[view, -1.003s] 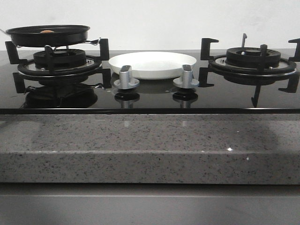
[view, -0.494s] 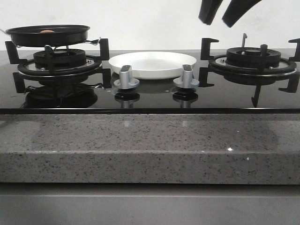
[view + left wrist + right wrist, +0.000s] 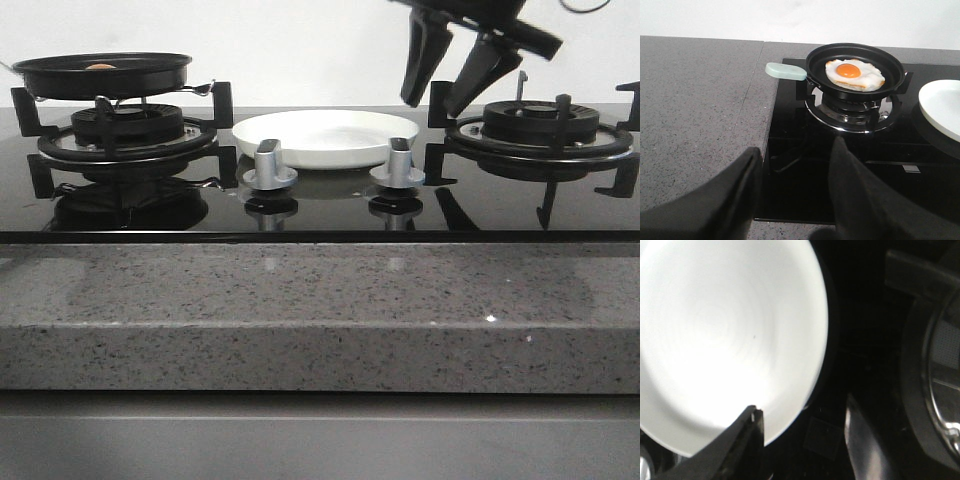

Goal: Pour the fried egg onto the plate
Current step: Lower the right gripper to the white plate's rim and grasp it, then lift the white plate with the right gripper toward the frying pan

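Note:
The fried egg [image 3: 855,74], white with an orange yolk, lies in a black frying pan [image 3: 855,70] on the left burner; only a sliver of the egg [image 3: 99,67] shows over the pan [image 3: 102,74] in the front view. The pan has a pale green handle [image 3: 785,71]. The white plate [image 3: 325,137] sits on the glass hob between the burners; it also shows in the left wrist view [image 3: 941,107] and the right wrist view [image 3: 725,335]. My right gripper [image 3: 432,104] is open and empty, above the plate's right rim [image 3: 802,407]. My left gripper [image 3: 795,152] is open and empty, short of the pan.
Two silver knobs [image 3: 269,165] [image 3: 398,163] stand in front of the plate. The right burner [image 3: 540,125] with black pan supports is beside the right gripper. A speckled grey stone counter [image 3: 320,300] frames the hob and extends left of it [image 3: 695,110].
My right gripper has come into the front view from above and moved down and left, to just above the plate's right rim. Pan, egg and plate have not moved.

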Motion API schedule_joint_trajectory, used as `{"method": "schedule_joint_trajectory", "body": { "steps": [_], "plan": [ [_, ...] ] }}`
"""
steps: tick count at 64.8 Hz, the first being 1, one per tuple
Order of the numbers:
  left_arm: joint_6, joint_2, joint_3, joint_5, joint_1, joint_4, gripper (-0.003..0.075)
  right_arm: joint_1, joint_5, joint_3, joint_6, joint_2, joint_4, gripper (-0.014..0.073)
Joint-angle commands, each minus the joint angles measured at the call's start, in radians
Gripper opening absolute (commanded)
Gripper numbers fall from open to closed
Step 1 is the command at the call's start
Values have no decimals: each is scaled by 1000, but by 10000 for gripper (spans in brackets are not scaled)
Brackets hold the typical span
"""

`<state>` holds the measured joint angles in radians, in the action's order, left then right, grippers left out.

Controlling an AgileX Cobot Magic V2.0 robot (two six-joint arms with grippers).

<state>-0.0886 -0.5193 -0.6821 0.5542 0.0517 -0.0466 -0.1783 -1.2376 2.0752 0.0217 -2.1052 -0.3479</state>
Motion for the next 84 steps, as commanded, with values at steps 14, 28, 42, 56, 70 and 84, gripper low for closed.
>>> {"method": "schedule_joint_trajectory", "body": {
  "steps": [14,28,42,56,70,84],
  "plan": [
    [-9,-10,-36,-81,-4,-3,312,10,-36,93,-2,-20,-61,392],
    [-9,-10,-36,-81,-4,-3,312,10,-68,146,-2,-58,-70,321],
    [-9,-10,-36,-81,-4,-3,312,10,-81,146,-2,-68,-78,241],
    [-9,-10,-36,-81,-4,-3,312,10,-94,146,-2,-68,-78,115],
    [-9,-10,-36,-81,-4,-3,312,10,-88,146,0,-70,-77,-11],
    [-9,-10,-36,-81,-4,-3,312,11,-73,146,32,-70,-76,-62]
  ]
}}
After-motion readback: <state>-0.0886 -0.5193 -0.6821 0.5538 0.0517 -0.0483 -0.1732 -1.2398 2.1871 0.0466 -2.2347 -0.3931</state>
